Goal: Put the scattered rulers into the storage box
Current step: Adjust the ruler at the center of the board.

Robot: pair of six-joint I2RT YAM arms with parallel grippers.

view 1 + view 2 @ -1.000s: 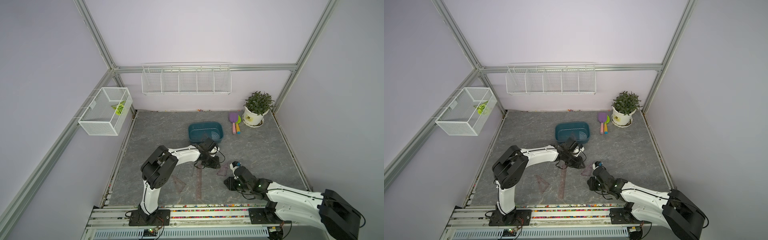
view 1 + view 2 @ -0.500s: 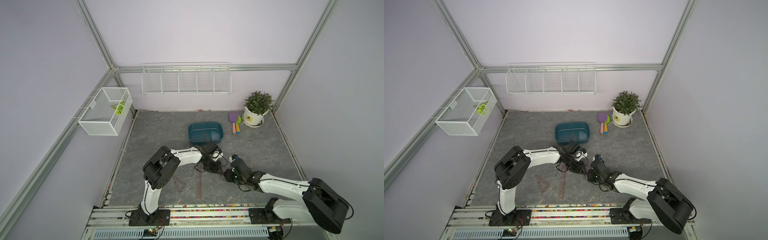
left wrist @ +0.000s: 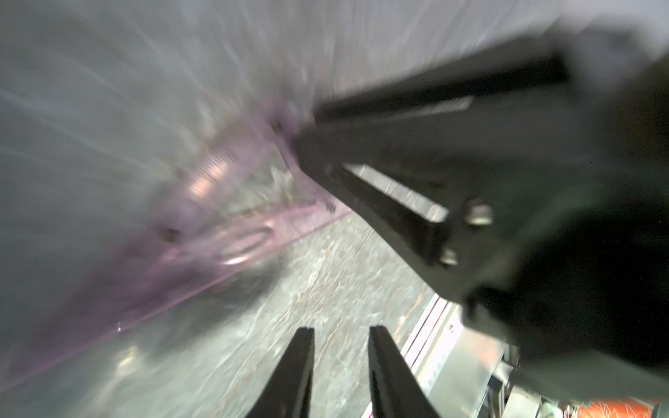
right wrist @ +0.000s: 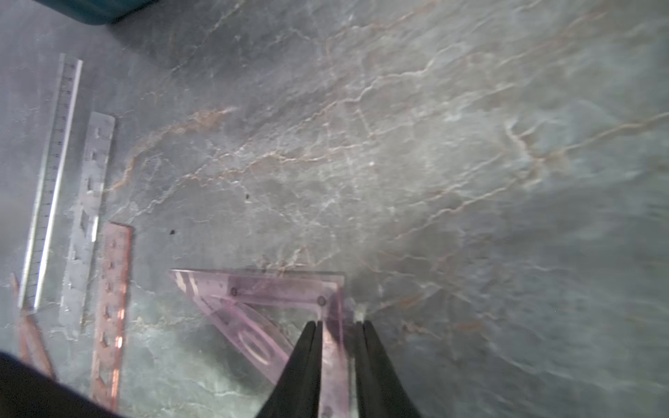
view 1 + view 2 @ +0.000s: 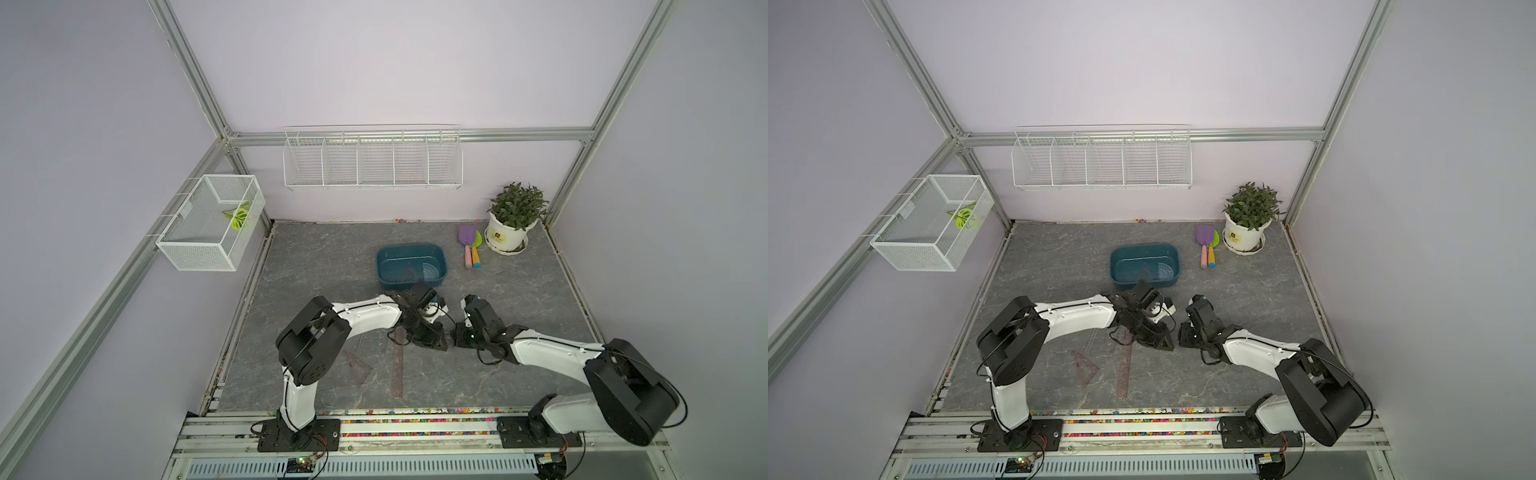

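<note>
Your right hand point(image 4: 338, 325) has swung in from nearer the front rail and now grips one leg of the purple triangle point(image 4: 289, 289). The tinted strip runs between its jaws, and in the left wrist view the triangle looks tipped up off the worktop point(image 5: 519, 299), though that picture is blurred. A second ago the piece lay flat between the two arms. Your left hand point(image 3: 340, 331) has come in close beside it, jaws parted with nothing between them.

By my reading the pick is made, and the carry is what remains for this piece. The storage box point(image 5: 411, 246) sits just beyond the left arm's wrist, with the bluish protractor point(image 5: 429, 272) already inside. Out on the worktop you still have the clear ruler point(image 4: 50, 173), a pale stencil ruler point(image 4: 92, 188), the brown ruler point(image 4: 110, 307) and the brown triangle point(image 5: 356, 365).

Thin plastic pinched by one edge may swivel — and the two hands are very near each other, so mind the clearance.
</note>
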